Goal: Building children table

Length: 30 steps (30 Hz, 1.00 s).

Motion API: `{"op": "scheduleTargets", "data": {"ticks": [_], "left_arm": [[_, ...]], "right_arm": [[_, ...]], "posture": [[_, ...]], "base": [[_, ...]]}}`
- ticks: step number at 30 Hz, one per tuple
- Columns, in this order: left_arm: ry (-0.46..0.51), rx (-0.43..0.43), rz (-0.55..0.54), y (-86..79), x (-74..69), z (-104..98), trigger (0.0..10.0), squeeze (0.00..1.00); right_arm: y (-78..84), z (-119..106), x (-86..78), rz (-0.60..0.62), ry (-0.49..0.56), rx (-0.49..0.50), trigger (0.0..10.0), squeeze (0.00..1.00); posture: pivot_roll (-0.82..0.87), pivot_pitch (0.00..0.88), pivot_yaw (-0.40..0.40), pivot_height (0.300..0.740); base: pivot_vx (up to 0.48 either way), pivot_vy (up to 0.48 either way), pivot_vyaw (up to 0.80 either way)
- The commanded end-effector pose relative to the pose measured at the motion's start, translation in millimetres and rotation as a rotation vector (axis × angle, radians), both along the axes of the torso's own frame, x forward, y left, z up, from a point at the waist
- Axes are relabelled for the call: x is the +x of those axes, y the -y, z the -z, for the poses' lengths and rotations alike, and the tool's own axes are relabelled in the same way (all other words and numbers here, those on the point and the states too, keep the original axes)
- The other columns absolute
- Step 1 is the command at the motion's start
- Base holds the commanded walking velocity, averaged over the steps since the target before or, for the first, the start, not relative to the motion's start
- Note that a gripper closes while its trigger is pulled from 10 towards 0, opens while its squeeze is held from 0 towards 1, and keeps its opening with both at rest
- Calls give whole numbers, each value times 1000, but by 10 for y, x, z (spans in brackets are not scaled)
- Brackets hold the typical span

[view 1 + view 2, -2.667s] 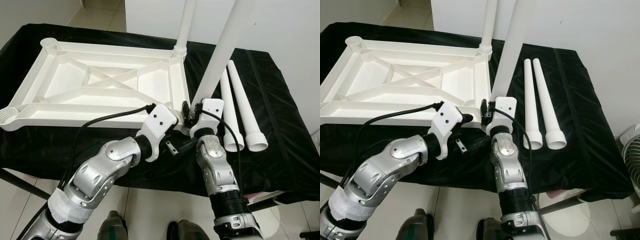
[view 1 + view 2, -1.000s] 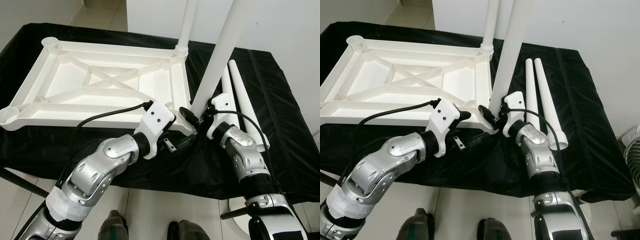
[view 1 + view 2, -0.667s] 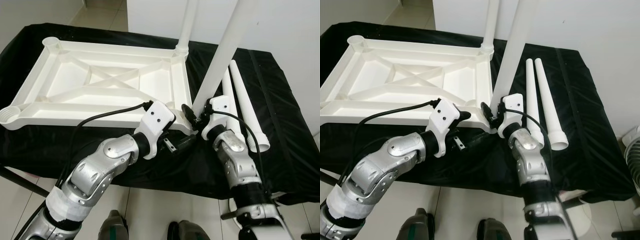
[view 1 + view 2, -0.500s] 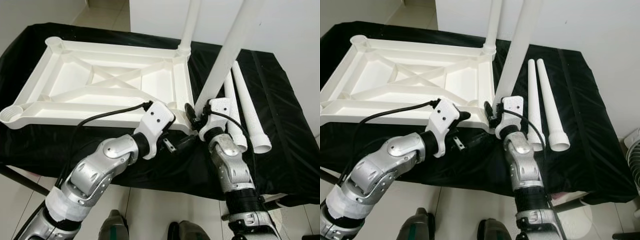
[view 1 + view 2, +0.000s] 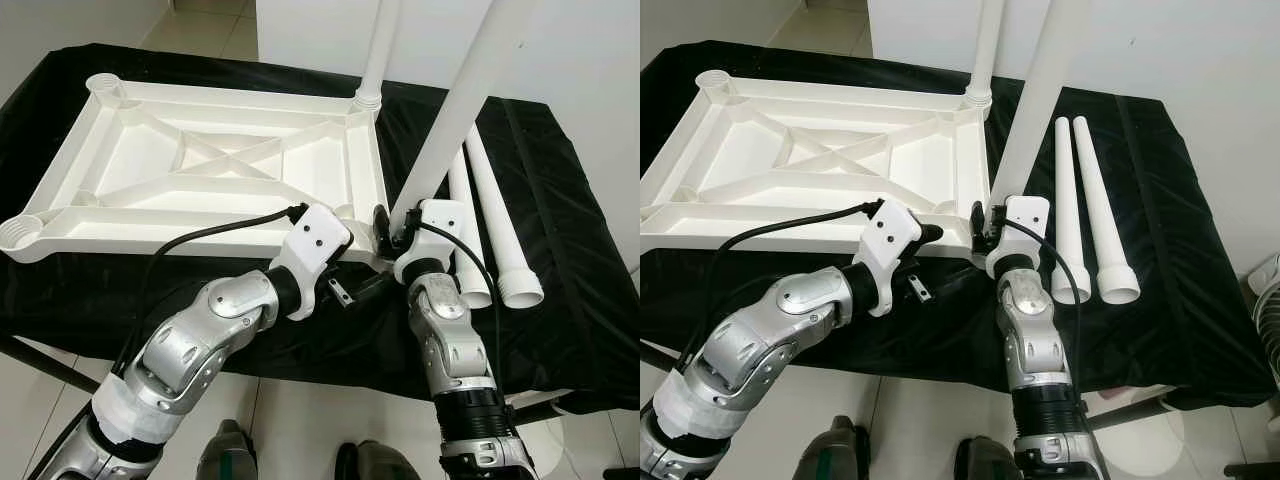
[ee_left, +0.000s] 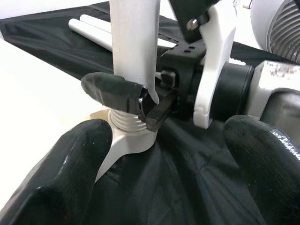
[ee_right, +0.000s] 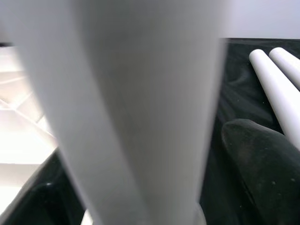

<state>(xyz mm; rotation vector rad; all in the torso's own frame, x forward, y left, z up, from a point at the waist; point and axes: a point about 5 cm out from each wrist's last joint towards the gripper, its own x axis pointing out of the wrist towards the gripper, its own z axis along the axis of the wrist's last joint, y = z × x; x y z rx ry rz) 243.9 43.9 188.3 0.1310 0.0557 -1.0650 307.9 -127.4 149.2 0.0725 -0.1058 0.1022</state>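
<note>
Upturned tabletop (image 5: 200, 170) is seen on a black cloth (image 5: 560, 250). At its near-right corner, a leg (image 5: 455, 110) stands, low betw. the open right gripper (image 6: 140, 105) jaws. Left gripper (image 5: 365, 285) is held just beside, jaws apart. Two spare legs (image 5: 490, 215) lie right of the tabletop.

White tabletop (image 5: 200, 165) upside down on black cloth, ribbed underside up. Two legs (image 5: 455, 110) standing upright in right-side corner sockets. Two spare legs (image 5: 1090, 215) flat alongside, just right.
</note>
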Motion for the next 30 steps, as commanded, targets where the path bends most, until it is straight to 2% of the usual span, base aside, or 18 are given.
{"op": "scheduleTargets", "data": {"ticks": [1,5,8,9,12,19,27,28,29,30], "left_arm": [[-5,11,81,26,-51,6,10000,0],[-7,14,82,15,-58,10,10000,0],[-8,15,82,12,-61,12,10000,0],[-9,16,82,10,-60,13,10000,0],[-10,17,83,5,-62,14,10000,0],[-7,19,80,-5,-48,6,10000,0],[-6,18,79,-7,-43,1,10000,0],[-5,18,79,-4,-41,-2,10000,0],[-5,18,79,-4,-41,-2,10000,0],[-4,17,77,-6,-36,-6,10000,0]], "right_arm": [[27,-4,-11,-29,1,3,10000,1000],[91,-30,-16,-172,-1,-26,10000,1000],[112,-37,-16,-220,-3,-43,10000,1000],[127,-49,-16,-275,0,-59,10000,0],[155,-58,-14,-376,0,-88,10000,0],[181,-86,44,-492,30,-153,10000,0],[173,-81,98,-548,36,-189,10000,0],[170,-58,111,-571,25,-198,1333,0],[170,-58,111,-571,25,-198,1333,0],[171,-28,117,-582,15,-201,0,0]], "posture": [[78,60,-29,740],[78,66,-27,740],[78,66,-27,740],[76,70,-21,740],[76,70,-21,740],[78,73,-14,740],[77,74,-12,740],[79,73,-13,740],[79,73,-13,740],[79,73,-13,740]], "base": [[0,0,0],[0,0,0],[0,0,0],[0,0,0],[0,0,0],[0,0,0],[0,0,0],[0,0,0],[0,0,0],[0,0,0]]}}
